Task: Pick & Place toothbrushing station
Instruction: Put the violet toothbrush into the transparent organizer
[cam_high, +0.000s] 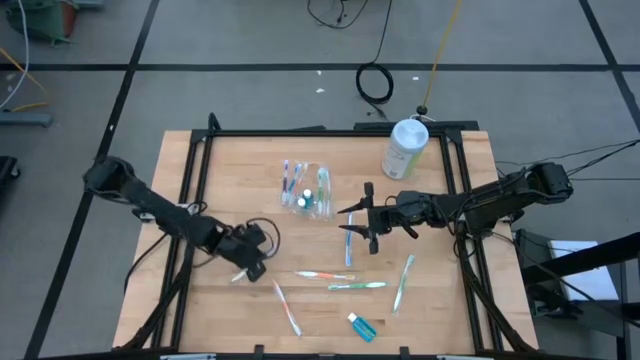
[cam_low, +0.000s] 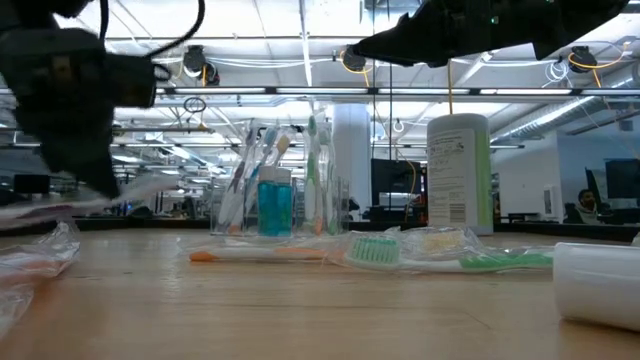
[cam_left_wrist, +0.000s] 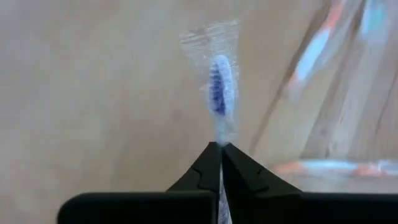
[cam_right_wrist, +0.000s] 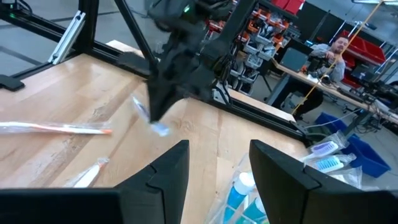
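Note:
The toothbrushing station (cam_high: 308, 188) is a clear plastic holder standing at the table's far middle, with several brushes and two blue tubes upright in it; it also shows in the low view (cam_low: 275, 190). My left gripper (cam_high: 250, 264) is at the near left, shut on a wrapped toothbrush (cam_left_wrist: 219, 93) with blue bristles. My right gripper (cam_high: 356, 222) is open and empty just right of the holder, above a blue toothbrush (cam_high: 348, 246) lying on the table. In the right wrist view the right gripper (cam_right_wrist: 217, 168) is open, with the holder (cam_right_wrist: 249, 196) below it. My left gripper pinches the wrapped toothbrush between its two fingertips (cam_left_wrist: 208, 165), at the neck just below the bristle head (cam_left_wrist: 219, 132). The head sticks out past the fingertips, in line with the fingers. In the low view the brush (cam_low: 100, 197) is above the table top.
A tall white-and-green canister (cam_high: 405, 148) stands at the far right. Several wrapped toothbrushes lie at the near middle (cam_high: 325, 274), (cam_high: 357, 285), (cam_high: 403, 282), (cam_high: 287, 310), and a small blue-and-white tube (cam_high: 362, 326) near the front edge. A person sits at a desk in the room beyond (cam_right_wrist: 329, 53).

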